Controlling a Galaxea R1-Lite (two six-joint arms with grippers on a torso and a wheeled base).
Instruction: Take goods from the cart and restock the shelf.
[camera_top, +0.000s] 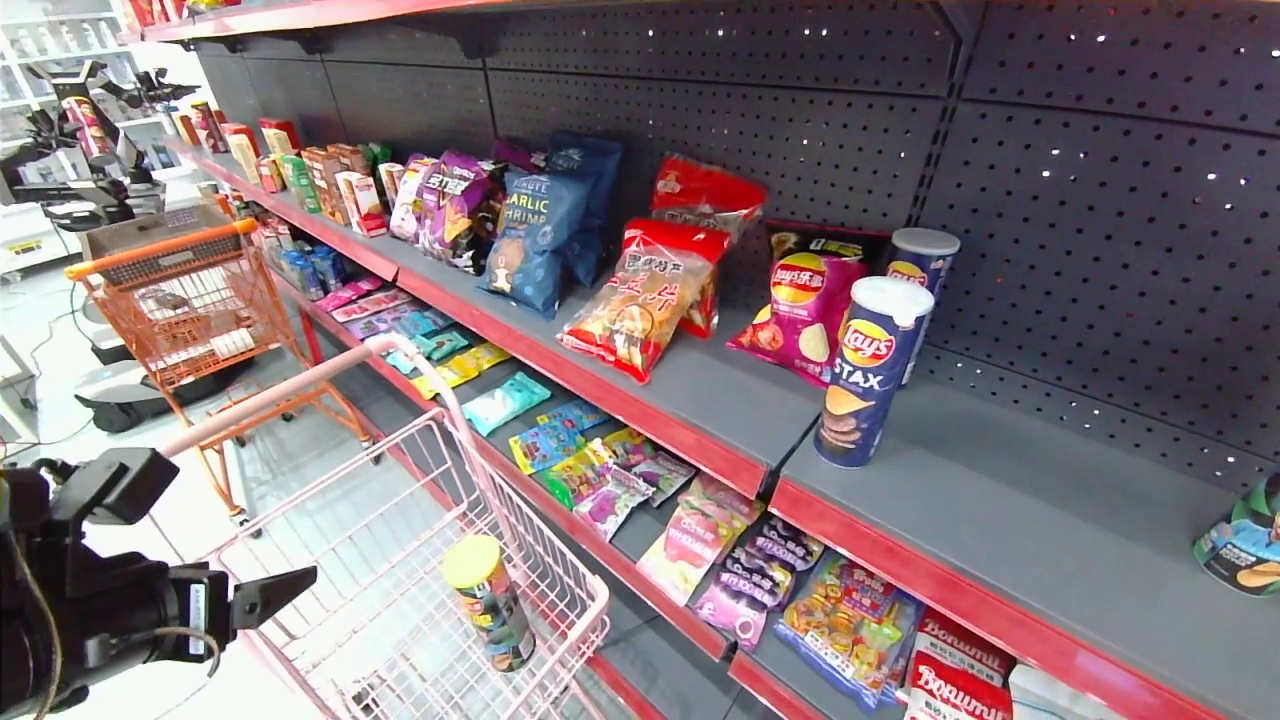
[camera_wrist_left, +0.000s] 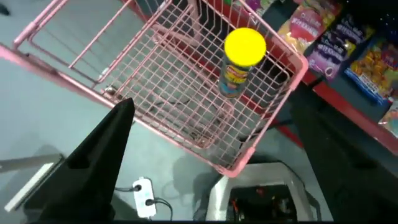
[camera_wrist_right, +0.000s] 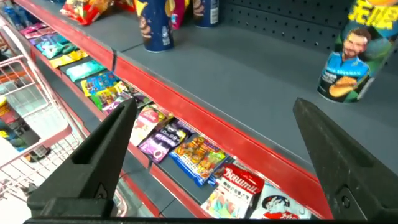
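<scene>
Now, one yellow-lidded can upright in a corner of the pink cart.
Two blue cans, one green can on shelf, bare board between; right gripper spread wide, empty, facing its red edge; left gripper outside cart rim, jaws wide open.

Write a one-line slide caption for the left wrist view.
Yellow-lidded can standing upright in the pink cart, awaiting restocking.

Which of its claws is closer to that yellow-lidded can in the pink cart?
Left. The left gripper sits just beside the pink cart, close to the yellow-lidded can. The right gripper is at the grey shelf, farther off.
</scene>
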